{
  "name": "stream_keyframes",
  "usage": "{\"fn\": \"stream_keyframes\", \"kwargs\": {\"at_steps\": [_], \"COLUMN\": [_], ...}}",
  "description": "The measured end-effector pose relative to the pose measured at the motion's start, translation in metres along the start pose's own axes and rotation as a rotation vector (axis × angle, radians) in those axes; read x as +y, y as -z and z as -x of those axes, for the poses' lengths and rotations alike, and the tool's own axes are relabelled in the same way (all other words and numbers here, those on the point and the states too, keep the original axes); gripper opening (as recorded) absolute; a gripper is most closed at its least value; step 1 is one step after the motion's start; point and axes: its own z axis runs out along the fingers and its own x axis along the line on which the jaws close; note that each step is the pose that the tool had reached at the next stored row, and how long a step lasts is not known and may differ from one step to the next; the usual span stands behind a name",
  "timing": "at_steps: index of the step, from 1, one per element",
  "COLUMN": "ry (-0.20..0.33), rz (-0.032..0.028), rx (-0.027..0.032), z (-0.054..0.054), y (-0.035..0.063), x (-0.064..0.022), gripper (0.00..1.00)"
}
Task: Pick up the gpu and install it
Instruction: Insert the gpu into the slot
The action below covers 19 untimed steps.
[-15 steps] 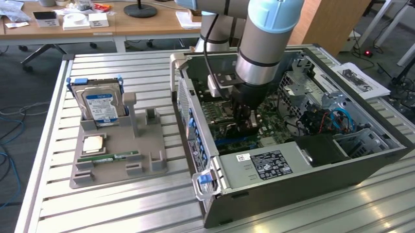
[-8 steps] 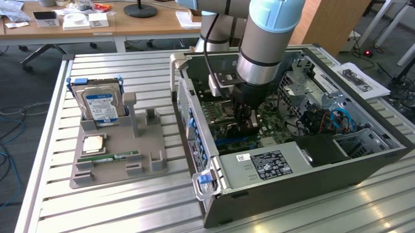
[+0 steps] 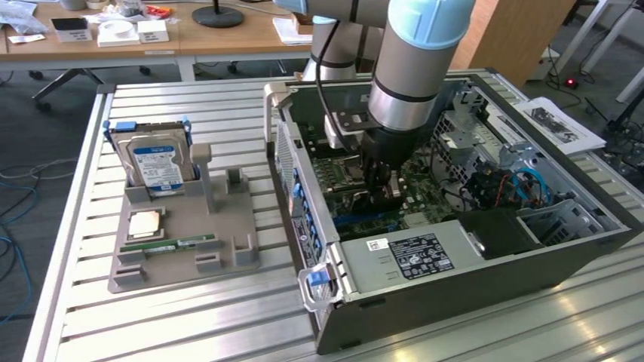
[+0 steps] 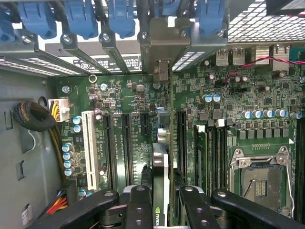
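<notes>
A Universal Robots arm is hanging its gripper (image 3: pixel 382 188) deep inside the open computer case (image 3: pixel 483 294) at the centre of the exterior view. In the wrist view the two black fingers (image 4: pixel 140 210) are closing on either side of the gpu (image 4: pixel 160 164), gripping the thin card edge-on so that its long edge is running parallel to the dark expansion slots (image 4: pixel 126 143) of the green motherboard (image 4: pixel 128 95). The card is standing upright rather than flat, evidently because its connector edge has to meet a slot from straight above. A grey metal bracket (image 4: pixel 162 43) in line with the card is sitting among the rear slot covers under the blue retention clips (image 4: pixel 81 16), apparently the card's own end plate; whether the card is fully seated cannot be told. The empty CPU socket (image 4: pixel 259 181) is lying well apart from the card. On the exterior view's left, a grey parts tray (image 3: pixel 231 219) on the slatted worktop (image 3: pixel 181 324) is holding a hard drive (image 3: pixel 161 166) on edge and a green memory stick (image 3: pixel 171 245) standing on its long edge, each in its own cradle for an easy grasp.
</notes>
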Motion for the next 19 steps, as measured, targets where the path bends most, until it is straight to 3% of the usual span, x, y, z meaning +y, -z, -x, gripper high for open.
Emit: {"fn": "stream_keyframes", "kwargs": {"at_steps": [3, 7, 10, 19], "ry": [-0.002, -0.004, -0.006, -0.006], "rz": [-0.0004, -0.0005, -0.0007, -0.0006], "rx": [0.0016, 0.0118, 0.0157, 0.0115], "z": [-0.0003, -0.0008, -0.001, -0.0008], "y": [0.0006, 0.001, 0.0011, 0.002], "x": [-0.0006, -0.0008, -0.0009, -0.0009], "gripper": [0.27, 0.27, 0.27, 0.27]}}
